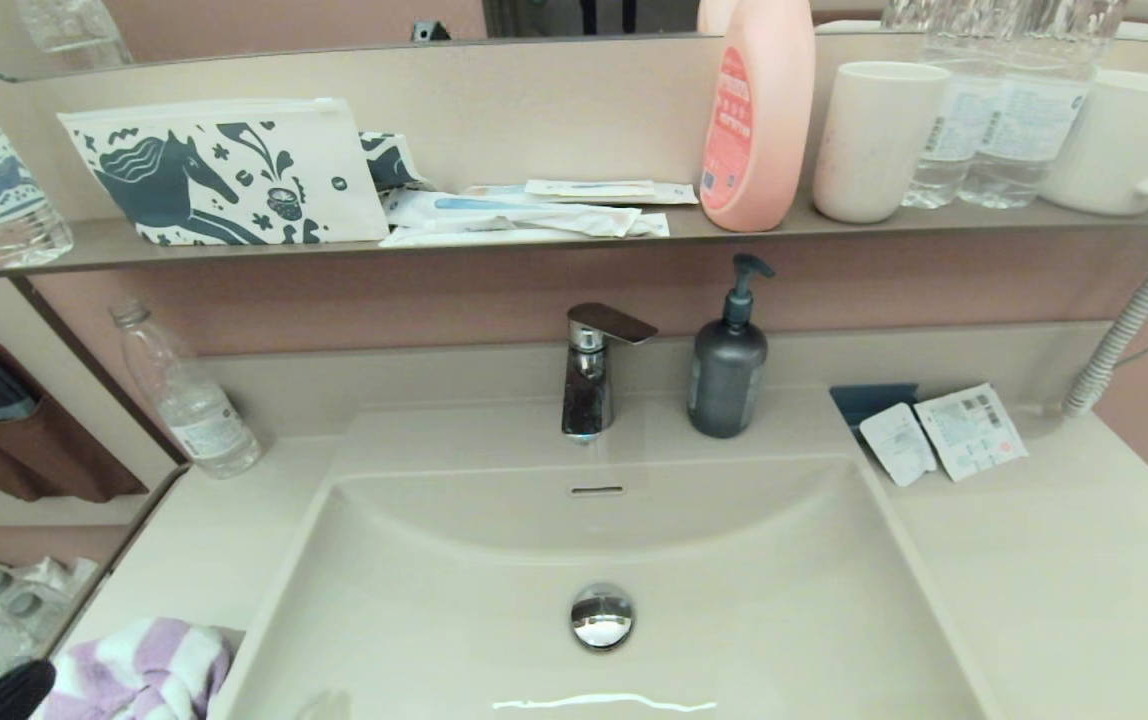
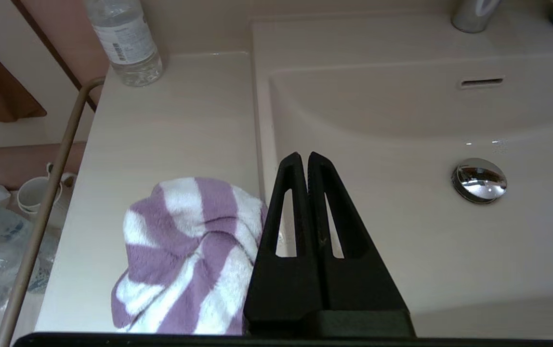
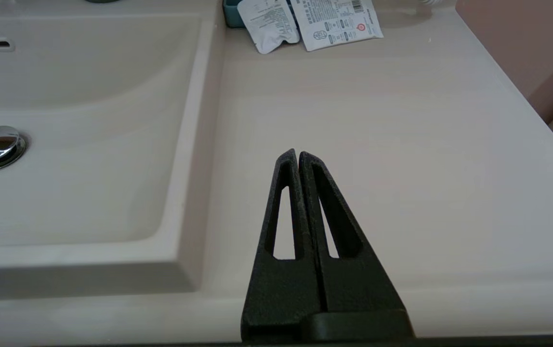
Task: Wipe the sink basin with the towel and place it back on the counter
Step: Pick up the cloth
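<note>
The purple-and-white striped towel [image 2: 187,255] lies bunched on the surface [image 2: 175,130] at the lower left of the left wrist view, just beside the sink basin [image 2: 401,231], handy for the left pincer [image 2: 304,159], which hangs pressed closed and empty next to it. The right pincer [image 3: 295,155], likewise closed on nothing, looks parked over bare surface on the basin's far side. In the head view the towel is cut off by the bottom edge, the left arm shows only as a dark sliver there, and the right arm is absent.
</note>
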Controlling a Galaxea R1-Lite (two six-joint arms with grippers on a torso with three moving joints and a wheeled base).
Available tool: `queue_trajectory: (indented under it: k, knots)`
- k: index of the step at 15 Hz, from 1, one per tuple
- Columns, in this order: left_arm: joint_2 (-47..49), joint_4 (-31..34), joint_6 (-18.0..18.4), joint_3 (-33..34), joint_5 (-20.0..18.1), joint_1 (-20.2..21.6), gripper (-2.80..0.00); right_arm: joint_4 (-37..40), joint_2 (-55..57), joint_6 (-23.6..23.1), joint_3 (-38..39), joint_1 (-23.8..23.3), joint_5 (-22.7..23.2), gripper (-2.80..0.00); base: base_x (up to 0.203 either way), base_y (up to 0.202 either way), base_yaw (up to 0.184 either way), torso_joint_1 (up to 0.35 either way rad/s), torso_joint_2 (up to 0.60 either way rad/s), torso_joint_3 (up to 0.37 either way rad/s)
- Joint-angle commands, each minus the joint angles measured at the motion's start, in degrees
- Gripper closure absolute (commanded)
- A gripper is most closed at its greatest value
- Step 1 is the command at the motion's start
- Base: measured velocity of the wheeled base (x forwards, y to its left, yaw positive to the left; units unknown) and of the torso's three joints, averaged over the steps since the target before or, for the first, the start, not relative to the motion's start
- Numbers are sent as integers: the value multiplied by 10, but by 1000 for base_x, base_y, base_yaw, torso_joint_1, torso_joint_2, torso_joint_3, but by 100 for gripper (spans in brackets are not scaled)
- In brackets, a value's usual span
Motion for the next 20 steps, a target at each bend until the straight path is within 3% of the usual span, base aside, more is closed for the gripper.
queue_trajectory:
  k: [1, 3, 5, 7, 10, 11, 13, 18, 20]
  knots:
    - [146, -16, 2, -22, 1, 1, 0, 0, 0, 0, 0, 0, 0, 0, 0, 0, 0, 0, 0, 0]
    - [240, -16, 3, -51, 7, 10, 0, 0, 0, 0, 0, 0, 0, 0, 0, 0, 0, 0, 0, 0]
    - [306, 35, 14, -94, 15, 23, 0, 0, 0, 0, 0, 0, 1, 0, 0, 0, 0, 0, 0, 0]
    - [339, 91, 55, -120, 19, 77, 0, 0, 0, 0, 0, 0, 0, 0, 0, 0, 0, 0, 0, 0]
    - [372, 108, 132, -141, 27, 184, 0, 0, 0, 0, 0, 0, 1, 0, 0, 0, 0, 0, 0, 0]
    - [384, 129, 149, -160, 40, 203, 0, 0, 0, 0, 0, 0, 1, 0, 0, 0, 0, 0, 0, 0]
    - [397, 185, 154, -194, 63, 206, 0, 0, 0, 0, 0, 0, 0, 0, 0, 0, 0, 0, 0, 0]
    - [401, 203, 153, -222, 62, 205, 0, 0, 0, 0, 0, 0, 0, 0, 0, 0, 0, 0, 0, 0]
    - [413, 249, 147, -248, 60, 204, 0, 0, 0, 0, 0, 0, 1, 0, 0, 0, 0, 0, 0, 0]
